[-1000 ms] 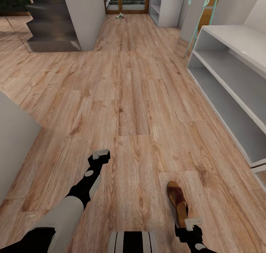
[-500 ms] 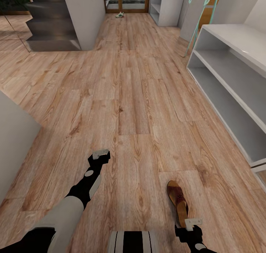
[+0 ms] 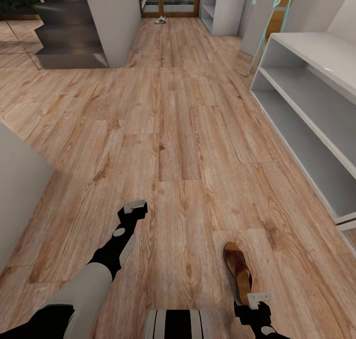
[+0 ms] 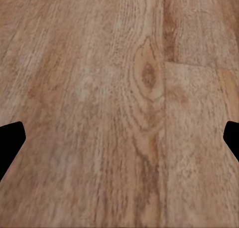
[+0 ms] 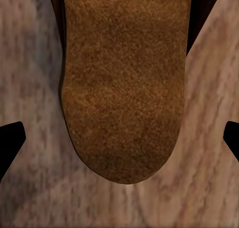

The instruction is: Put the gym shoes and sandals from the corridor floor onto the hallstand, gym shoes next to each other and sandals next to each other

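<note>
One brown sandal (image 3: 238, 270) lies on the wood-plank corridor floor (image 3: 178, 131), toe pointing away from me. My right gripper (image 3: 258, 299) hovers just over its heel end. In the right wrist view the sandal's rounded heel (image 5: 124, 88) sits between the widely spread fingertips of the open right gripper (image 5: 119, 138). My left gripper (image 3: 134, 208) hangs open over bare floor, as the left wrist view (image 4: 119, 138) confirms. The two gym shoes lie far down the corridor by the door. The white-grey hallstand (image 3: 296, 67) stands along the right wall.
A narrower white shelf unit (image 3: 220, 10) stands at the far end on the right, with a teal frame (image 3: 267, 27) leaning beside it. A grey wall block (image 3: 111, 22) and dark steps (image 3: 64, 37) are at far left. A grey panel (image 3: 20, 190) borders my left side.
</note>
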You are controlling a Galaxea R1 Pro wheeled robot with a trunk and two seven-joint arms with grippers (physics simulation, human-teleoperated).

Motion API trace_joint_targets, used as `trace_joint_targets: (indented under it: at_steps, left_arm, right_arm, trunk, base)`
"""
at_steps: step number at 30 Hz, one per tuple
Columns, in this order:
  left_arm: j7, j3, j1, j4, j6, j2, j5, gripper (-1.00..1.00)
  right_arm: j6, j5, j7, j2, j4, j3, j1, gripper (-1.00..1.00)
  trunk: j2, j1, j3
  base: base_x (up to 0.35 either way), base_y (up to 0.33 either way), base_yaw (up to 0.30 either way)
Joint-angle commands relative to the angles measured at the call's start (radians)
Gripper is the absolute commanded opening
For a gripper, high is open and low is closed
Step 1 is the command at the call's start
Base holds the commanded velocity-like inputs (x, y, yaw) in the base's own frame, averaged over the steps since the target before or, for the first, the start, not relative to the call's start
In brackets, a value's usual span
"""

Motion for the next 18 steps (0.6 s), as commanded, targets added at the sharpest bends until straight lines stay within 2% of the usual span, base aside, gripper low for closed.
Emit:
trace_joint_targets:
  at_steps: [1,18]
  left_arm:
    - [-0.001,0.002,-0.001,0.001,-0.004,-0.001,0.006,1.0]
    - [-0.001,0.004,-0.001,0.0,-0.004,-0.001,0.006,1.0]
  right_arm:
    - [-0.005,0.009,-0.007,0.0,0.004,0.001,-0.002,1.0]
    - [-0.005,0.01,-0.007,0.0,0.004,0.001,-0.002,1.0]
  trunk:
    - [0.0,0.0,-0.001]
    - [0.0,0.0,-0.001]
  base:
    - [0.071,0.0,0.0]
    - [0.017,0.0,0.0]
